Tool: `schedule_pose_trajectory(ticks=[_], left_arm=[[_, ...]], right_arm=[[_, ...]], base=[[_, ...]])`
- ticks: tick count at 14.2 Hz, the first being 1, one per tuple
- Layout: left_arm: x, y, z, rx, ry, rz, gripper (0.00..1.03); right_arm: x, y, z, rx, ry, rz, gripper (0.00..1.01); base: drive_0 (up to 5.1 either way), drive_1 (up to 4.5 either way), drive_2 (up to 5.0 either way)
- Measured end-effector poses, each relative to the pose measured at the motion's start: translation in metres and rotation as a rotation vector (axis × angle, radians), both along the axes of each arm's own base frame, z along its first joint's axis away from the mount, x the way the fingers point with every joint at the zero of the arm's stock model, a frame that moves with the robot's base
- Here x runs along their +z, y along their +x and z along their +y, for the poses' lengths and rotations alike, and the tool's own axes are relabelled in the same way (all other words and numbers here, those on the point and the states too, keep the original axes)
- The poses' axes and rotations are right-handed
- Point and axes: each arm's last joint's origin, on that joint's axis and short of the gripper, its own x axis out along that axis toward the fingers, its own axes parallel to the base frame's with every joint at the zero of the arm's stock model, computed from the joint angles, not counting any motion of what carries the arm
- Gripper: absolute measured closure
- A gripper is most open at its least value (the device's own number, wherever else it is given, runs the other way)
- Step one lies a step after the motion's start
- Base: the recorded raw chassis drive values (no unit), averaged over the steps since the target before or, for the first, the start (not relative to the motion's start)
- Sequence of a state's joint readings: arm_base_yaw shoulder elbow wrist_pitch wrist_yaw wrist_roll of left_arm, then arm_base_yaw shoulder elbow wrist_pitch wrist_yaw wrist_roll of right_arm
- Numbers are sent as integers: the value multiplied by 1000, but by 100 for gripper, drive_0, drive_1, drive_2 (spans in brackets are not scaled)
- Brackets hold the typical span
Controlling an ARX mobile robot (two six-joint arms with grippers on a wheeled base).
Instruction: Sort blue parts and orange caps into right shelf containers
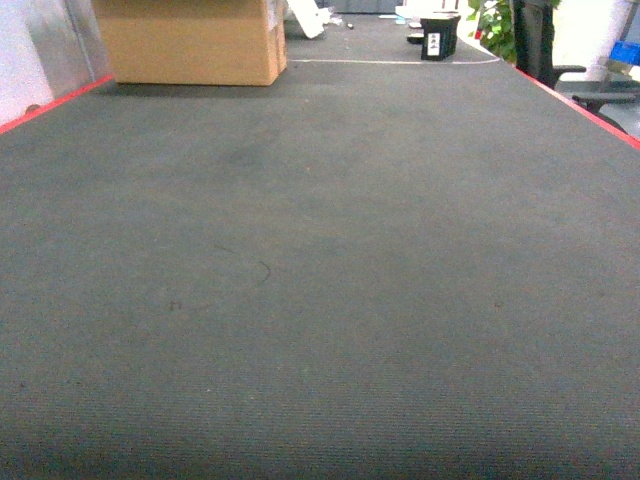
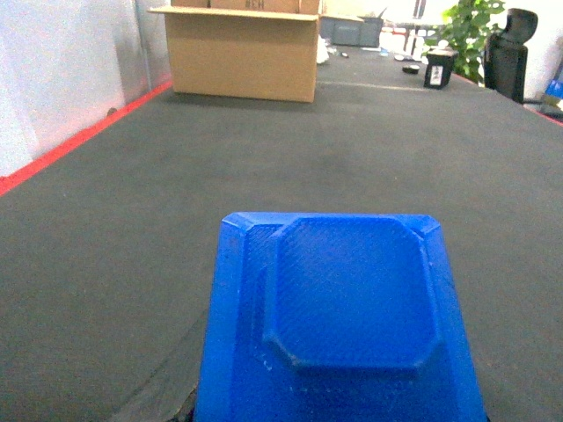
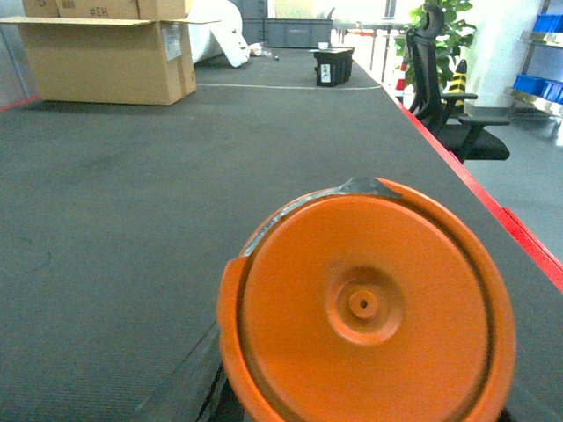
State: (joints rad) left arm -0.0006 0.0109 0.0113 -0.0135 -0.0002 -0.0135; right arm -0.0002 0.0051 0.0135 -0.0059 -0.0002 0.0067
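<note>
A blue part (image 2: 339,316), blocky with a raised eight-sided top, fills the lower middle of the left wrist view. It sits right at my left gripper, above the dark table mat, and hides the fingers. A round orange cap (image 3: 365,308) with a small centre boss fills the lower right wrist view the same way, held at my right gripper, whose fingers are covered too. Far off at the right edge of that view stands the steel shelf (image 3: 543,39) with a blue container (image 3: 537,85) on it. Neither gripper appears in the head view.
The red-edged table (image 1: 320,260) carries a dark mat. A cardboard box (image 1: 190,40) stands at the far left and a small black tub (image 1: 438,38) at the far end. Beyond the right edge are a black office chair (image 3: 449,97) and a green plant (image 3: 449,35).
</note>
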Motion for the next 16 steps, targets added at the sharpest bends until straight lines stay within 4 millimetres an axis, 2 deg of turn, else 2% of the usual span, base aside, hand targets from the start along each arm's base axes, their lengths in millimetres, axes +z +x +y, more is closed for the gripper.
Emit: schedule_pose_trajectory(ticks=[7,16], left_arm=[[1,0,0,0,0,-6,60],[1,0,0,0,0,-6,61]], right_arm=[[0,0,0,0,0,1,57],[0,0,0,0,0,1,57]], base=[[-9,-9,-9],[-161,-161,-161]])
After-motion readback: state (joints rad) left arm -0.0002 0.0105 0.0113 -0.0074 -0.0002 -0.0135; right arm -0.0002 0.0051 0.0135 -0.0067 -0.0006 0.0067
